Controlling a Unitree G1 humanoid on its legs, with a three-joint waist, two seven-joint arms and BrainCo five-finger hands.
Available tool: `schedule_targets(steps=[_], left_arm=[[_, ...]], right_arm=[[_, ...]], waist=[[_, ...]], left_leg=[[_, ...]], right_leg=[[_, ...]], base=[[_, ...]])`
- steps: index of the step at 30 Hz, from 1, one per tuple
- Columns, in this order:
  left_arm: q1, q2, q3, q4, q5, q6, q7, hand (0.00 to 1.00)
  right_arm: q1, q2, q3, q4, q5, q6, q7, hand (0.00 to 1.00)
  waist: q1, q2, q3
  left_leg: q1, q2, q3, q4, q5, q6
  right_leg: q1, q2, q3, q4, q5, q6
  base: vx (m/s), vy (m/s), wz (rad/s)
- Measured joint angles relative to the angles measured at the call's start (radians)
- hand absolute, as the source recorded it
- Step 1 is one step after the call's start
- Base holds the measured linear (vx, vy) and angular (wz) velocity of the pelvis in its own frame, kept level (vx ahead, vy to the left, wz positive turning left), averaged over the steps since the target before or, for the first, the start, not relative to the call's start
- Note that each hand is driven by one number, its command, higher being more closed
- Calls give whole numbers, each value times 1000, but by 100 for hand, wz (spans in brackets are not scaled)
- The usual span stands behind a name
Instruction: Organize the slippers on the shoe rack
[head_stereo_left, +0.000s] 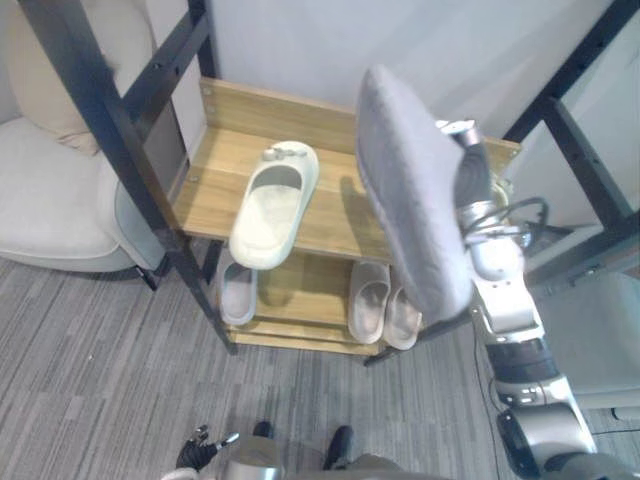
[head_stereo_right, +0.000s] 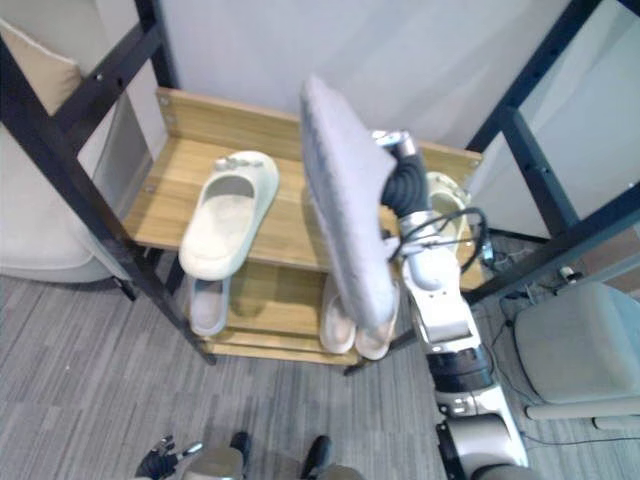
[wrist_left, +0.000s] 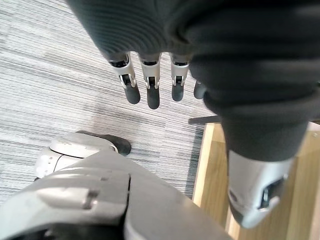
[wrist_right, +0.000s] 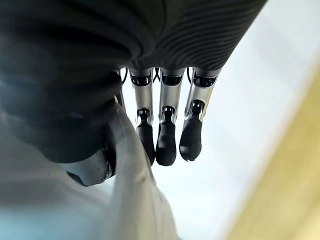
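Right hand (head_stereo_left: 468, 165) is up above the shoe rack (head_stereo_left: 330, 225), and it has the grey slipper (head_stereo_left: 410, 190). The right wrist view shows the slipper's edge pinched between thumb and fingers (wrist_right: 165, 142). The slipper stands on end on the hand's left side, sole facing left, toe above the hand and heel hanging below the wrist. Its upper side is turned toward the hand.

Below and left of that hand, 1 pale slipper (head_stereo_left: 272, 205) lies on the top shelf, its heel poking out over the front edge. On the lower shelf, 1 light slipper (head_stereo_left: 238, 290) sits well to the hand's left. A beige pair (head_stereo_left: 385, 305) sits almost straight beneath the held slipper, which hides the right one's toe.

Behind the right wrist there is a pale shape (head_stereo_right: 447, 200) on the top shelf, mostly covered by the arm, so what it is cannot be told.

Left hand (wrist_left: 150, 75) hangs low over the grey carpet (wrist_left: 60, 75), fingers loose and holding nothing.
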Motion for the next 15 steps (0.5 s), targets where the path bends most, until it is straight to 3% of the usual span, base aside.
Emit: schedule_targets(steps=[8,15], left_arm=[[0,-22,-1,33,6,-1,-2,0],[8,-26,-37,58,6,-6,-13,0]], right_arm=[[159,5,15,-97,180,-13,107,100],[314,2,182,-133,212,-15,212,100]], waist=[[-31,48,-37],[-46,79,-64]], left_leg=[[-1,-5,3,27,-30,-8],[19,0,4,23,-25,-11]], right_leg=[[21,-8,4,0,-17,13],[38,-5,5,0,-37,17]], base=[[-44,3,-1],[0,0,0]])
